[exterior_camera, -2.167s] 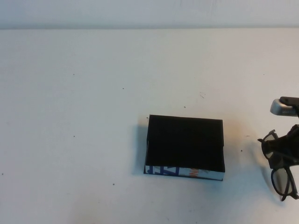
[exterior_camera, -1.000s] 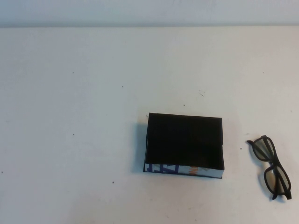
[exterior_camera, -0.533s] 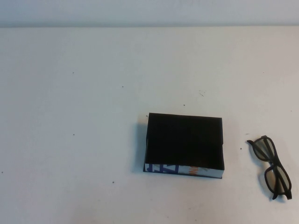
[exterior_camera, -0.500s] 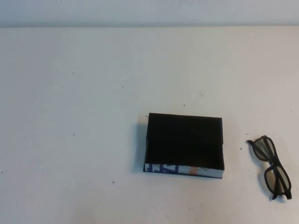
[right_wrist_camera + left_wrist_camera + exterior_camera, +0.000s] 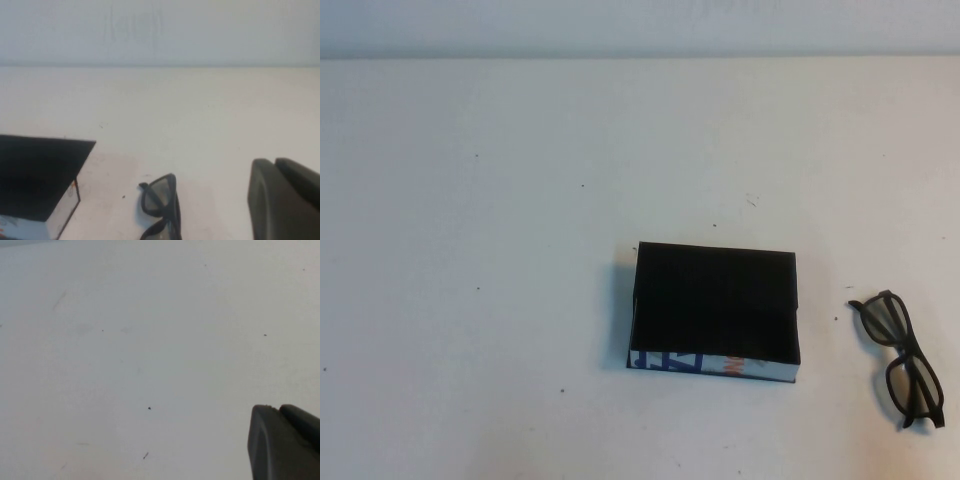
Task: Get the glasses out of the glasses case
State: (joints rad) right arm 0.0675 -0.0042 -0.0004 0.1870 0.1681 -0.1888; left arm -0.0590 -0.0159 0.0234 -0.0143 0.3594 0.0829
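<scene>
The glasses case, a flat black box with a white printed side wall facing me, lies right of the table's middle. It also shows in the right wrist view. The black glasses lie folded on the table to the right of the case, apart from it; the right wrist view shows them too. My right gripper is shut and empty, back from the glasses. My left gripper is shut and empty over bare table. Neither gripper shows in the high view.
The white table carries only small dark specks. Its far edge meets a pale wall at the back.
About two seconds ago my right gripper was at the glasses at the right edge. Now they lie free on the table and the gripper has left the high view. Nothing moved in the last second.
</scene>
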